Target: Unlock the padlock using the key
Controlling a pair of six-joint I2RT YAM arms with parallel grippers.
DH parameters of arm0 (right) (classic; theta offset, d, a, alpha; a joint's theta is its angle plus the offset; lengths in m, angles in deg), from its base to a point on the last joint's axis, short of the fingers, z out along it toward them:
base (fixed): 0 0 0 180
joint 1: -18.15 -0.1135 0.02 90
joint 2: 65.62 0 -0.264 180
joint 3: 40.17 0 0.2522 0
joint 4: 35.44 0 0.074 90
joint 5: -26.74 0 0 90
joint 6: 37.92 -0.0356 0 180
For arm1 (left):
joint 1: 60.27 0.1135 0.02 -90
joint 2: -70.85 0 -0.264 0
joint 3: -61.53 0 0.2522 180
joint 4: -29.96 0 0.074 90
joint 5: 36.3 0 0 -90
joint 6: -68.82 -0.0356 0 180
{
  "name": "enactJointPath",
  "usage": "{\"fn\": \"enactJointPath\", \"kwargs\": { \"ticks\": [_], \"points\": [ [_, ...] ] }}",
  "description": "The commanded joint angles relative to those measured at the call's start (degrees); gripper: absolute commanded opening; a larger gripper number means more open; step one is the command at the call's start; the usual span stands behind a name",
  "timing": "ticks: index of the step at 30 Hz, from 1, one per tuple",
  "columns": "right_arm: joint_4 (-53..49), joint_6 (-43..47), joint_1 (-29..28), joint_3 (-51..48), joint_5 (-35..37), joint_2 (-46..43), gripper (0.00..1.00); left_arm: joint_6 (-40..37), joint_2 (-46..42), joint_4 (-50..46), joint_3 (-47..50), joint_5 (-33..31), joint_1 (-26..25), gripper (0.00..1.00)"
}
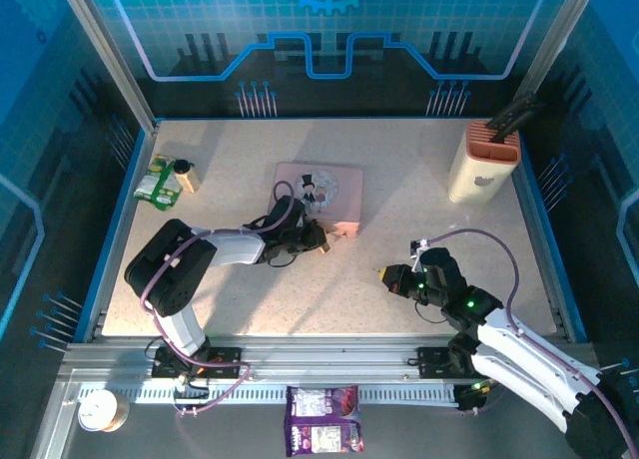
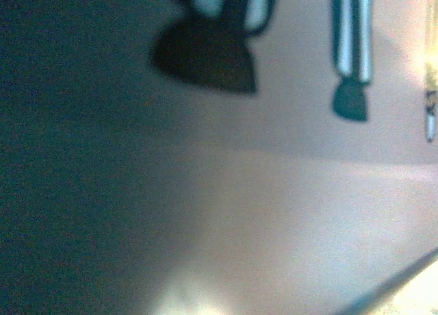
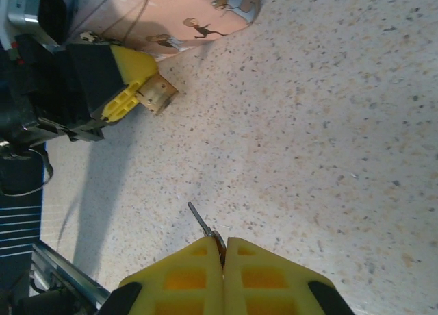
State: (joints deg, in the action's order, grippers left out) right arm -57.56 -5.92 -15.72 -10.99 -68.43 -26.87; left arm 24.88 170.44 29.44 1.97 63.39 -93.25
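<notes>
From above, the left gripper [image 1: 324,237] reaches across the speckled pale tabletop [image 1: 419,180] to the near edge of a flat pink rectangular tin with a cartoon figure [image 1: 319,192]. Its jaws are drawn close together, and what sits between them is too small to make out from here. The right gripper [image 1: 382,275] hangs over the tabletop, near the tin's right corner but apart from it, pointing left. A cream holder with dark handles [image 1: 484,160] stands at the far right. A green packet [image 1: 155,182] and a small bottle [image 1: 187,175] lie at the far left.

The left wrist camera gives a heavy blur: a pinkish surface close up, with dark shapes across the top. Nothing there can be identified.

From the right wrist, the right gripper's yellow pads meet with no gap, pinching the base of a very small thin dark grey metal key [image 3: 202,221]. The key's blade sticks out forward, several centimetres above the tabletop. Ahead and to the left, the left gripper's yellow fingers clamp a tiny brass-gold padlock [image 3: 159,96]. The padlock's end pokes out towards the key, well apart from it and just beside the tin's rounded corner.
</notes>
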Motion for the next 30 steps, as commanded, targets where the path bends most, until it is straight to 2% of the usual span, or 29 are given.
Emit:
{"fn": "enactJointPath", "kwargs": {
  "ticks": [1, 4, 16, 30],
  "points": [
    [5.52, -3.17, -1.15, -2.26, -0.25, 0.66, 0.0, 3.73, -1.58, -0.91, 0.47, 2.64, -2.71, 0.0],
    [8.23, -5.48, -1.76, -3.49, -0.17, 1.86, 0.0, 6.29, -1.81, 0.24, 1.29, 2.57, -5.23, 0.0],
    [17.29, -18.38, -4.39, -7.28, 4.42, 2.81, 0.0, 20.27, 1.05, 19.86, 6.43, 0.92, -9.83, 0.0],
    [33.08, -22.77, -4.23, -5.13, -0.6, 17.3, 0.0, 26.57, 0.36, 29.09, 8.42, 1.79, -10.61, 0.0]
  ]
}}
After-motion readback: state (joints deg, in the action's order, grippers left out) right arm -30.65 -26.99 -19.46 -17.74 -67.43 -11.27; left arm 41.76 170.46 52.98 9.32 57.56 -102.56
